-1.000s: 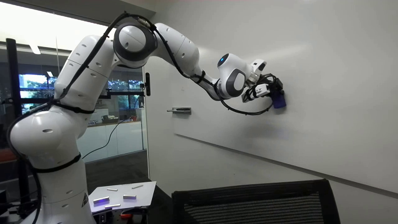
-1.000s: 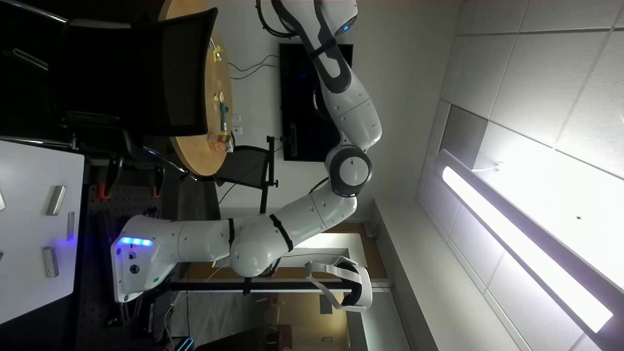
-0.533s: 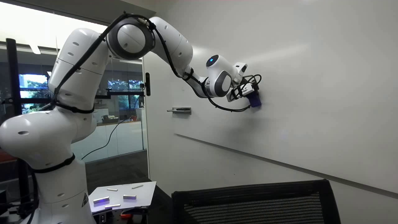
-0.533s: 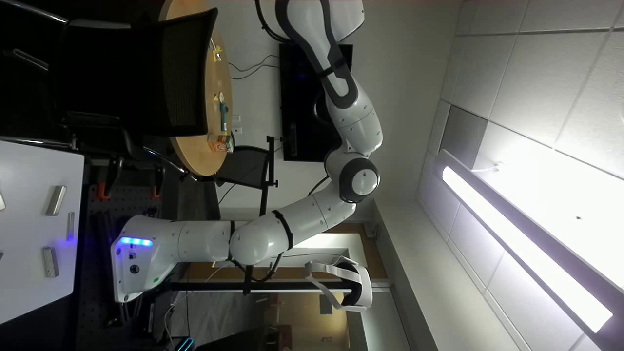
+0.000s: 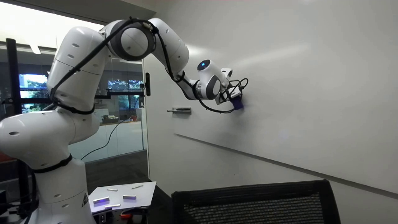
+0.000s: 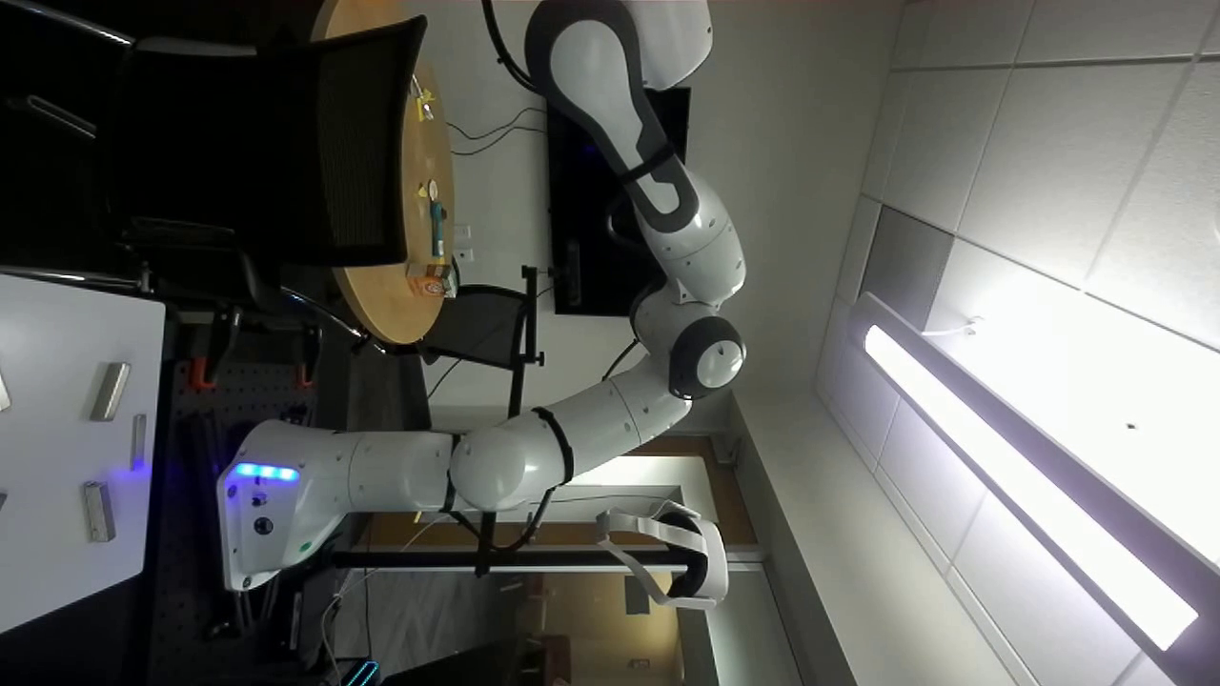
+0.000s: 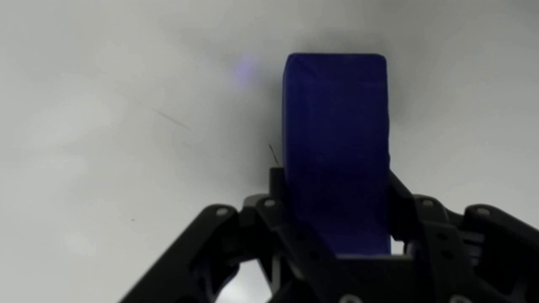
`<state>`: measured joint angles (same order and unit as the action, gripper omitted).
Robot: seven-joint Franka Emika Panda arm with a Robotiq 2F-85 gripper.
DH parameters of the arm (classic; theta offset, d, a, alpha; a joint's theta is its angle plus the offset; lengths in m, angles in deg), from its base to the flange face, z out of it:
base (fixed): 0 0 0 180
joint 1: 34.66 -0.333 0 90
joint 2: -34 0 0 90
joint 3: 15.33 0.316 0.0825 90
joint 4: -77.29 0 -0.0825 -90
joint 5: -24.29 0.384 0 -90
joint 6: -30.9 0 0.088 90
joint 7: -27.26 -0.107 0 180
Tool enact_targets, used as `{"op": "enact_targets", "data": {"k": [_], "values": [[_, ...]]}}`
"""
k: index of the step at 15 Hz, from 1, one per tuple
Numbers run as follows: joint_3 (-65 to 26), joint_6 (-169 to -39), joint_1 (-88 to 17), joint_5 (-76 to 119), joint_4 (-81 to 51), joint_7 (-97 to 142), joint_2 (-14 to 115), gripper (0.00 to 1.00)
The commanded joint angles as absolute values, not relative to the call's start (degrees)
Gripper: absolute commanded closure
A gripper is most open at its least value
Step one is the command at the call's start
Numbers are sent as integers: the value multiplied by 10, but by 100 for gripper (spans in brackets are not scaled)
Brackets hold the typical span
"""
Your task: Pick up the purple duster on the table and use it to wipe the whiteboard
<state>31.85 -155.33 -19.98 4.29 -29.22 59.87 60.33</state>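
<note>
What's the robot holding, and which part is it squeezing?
The duster. The gripper pinches it by its two long sides, along the lower half as the wrist view shows it.

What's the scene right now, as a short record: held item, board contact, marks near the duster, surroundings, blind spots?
Held item: purple duster, clamped in the hand
Board contact: at or very near the whiteboard; touching cannot be confirmed
Marks: short dark streak just beside the duster, plus a fainter line and a small dot farther off
Surroundings: black chair back low in the foreground of an exterior view; white panel bearing pale bars in both exterior views
Blind spots: the duster's board-facing side is hidden
</note>
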Motion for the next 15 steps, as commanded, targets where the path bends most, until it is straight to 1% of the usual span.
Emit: {"op": "enact_targets", "data": {"k": [1,5,9,13,15], "values": [[312,-1566,-204,41,-290,599,593,70],[289,-1560,-214,52,-256,588,594,70],[242,-1545,-231,73,-209,565,590,70],[176,-1536,-256,90,-173,530,579,70],[119,-1534,-283,97,-149,511,576,70]]}}
